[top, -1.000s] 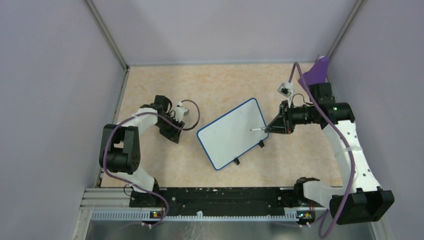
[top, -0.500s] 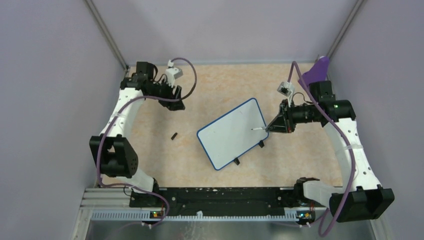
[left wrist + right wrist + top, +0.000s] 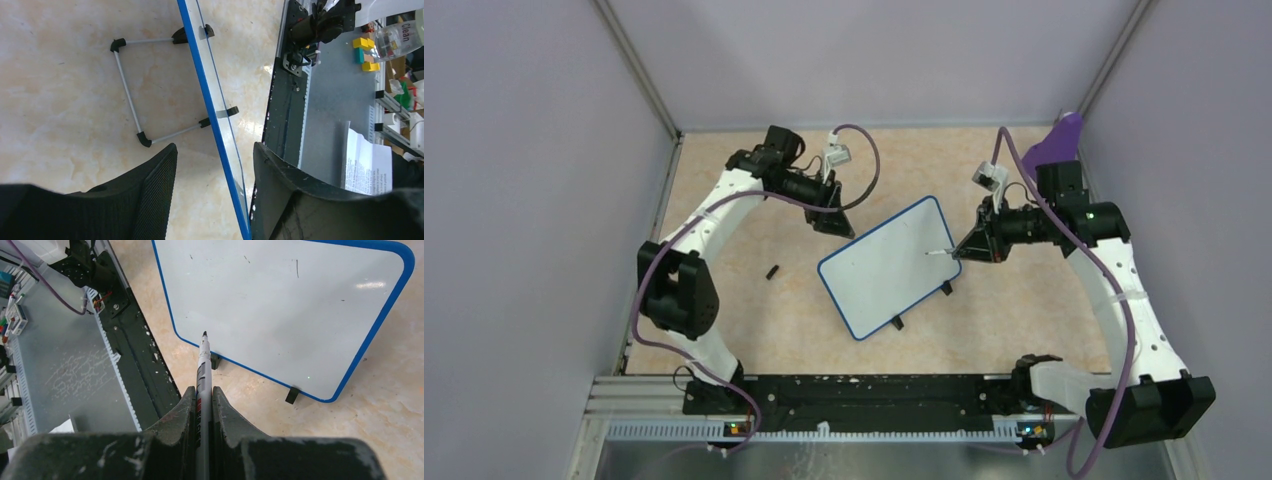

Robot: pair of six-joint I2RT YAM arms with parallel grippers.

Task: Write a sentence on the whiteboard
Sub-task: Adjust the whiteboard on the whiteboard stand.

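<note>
The whiteboard (image 3: 886,268) stands near the middle of the table (image 3: 984,325), turned at a slant to the arms and tilted back on a thin wire stand (image 3: 129,100). A thin blue rim runs round it and two small black feet (image 3: 945,289) sit on its near edge. In the right wrist view its white face carries only a few faint dark specks and short strokes.

The right gripper (image 3: 972,248) is at the board's right side, its jaws closed tight on a white marker (image 3: 202,367). The black tip points at the board near the blue rim; whether it touches the surface cannot be told.

The left gripper (image 3: 827,215) hovers just beside the board's far left corner. Its fingers (image 3: 150,200) stand well apart and grip nothing; in its wrist view the board's blue edge runs up through the gap between them, and contact cannot be judged.

A small black piece (image 3: 773,271) lies on the table left of the board, well apart from it. A purple scoop-shaped object (image 3: 1060,140) sits in the far right corner, behind the right arm.
</note>
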